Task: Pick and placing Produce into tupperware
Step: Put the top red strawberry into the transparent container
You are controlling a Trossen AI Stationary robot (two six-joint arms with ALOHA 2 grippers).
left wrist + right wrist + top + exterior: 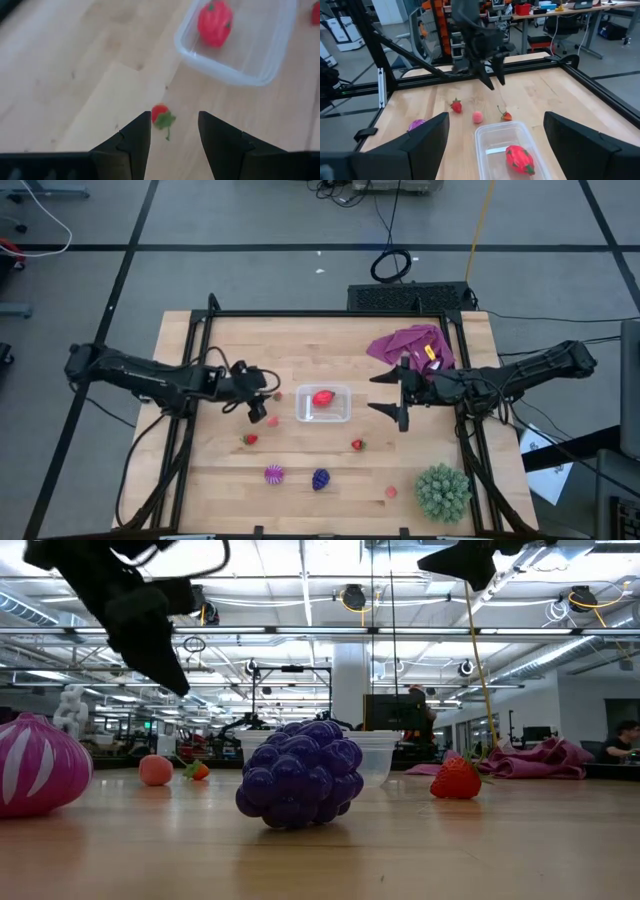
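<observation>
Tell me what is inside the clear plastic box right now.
The tupperware holds one red strawberry-like piece, lying on its floor about midway between the ends. The clear walls hide nothing; the right wrist view shows the rest of the floor bare.

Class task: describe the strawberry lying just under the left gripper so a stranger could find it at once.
Start at the clear box in the table's middle. Just off its left end, below the left gripper, lies a small strawberry. Unlike the pink ball beside it, it has green leaves and a long stem.
</observation>
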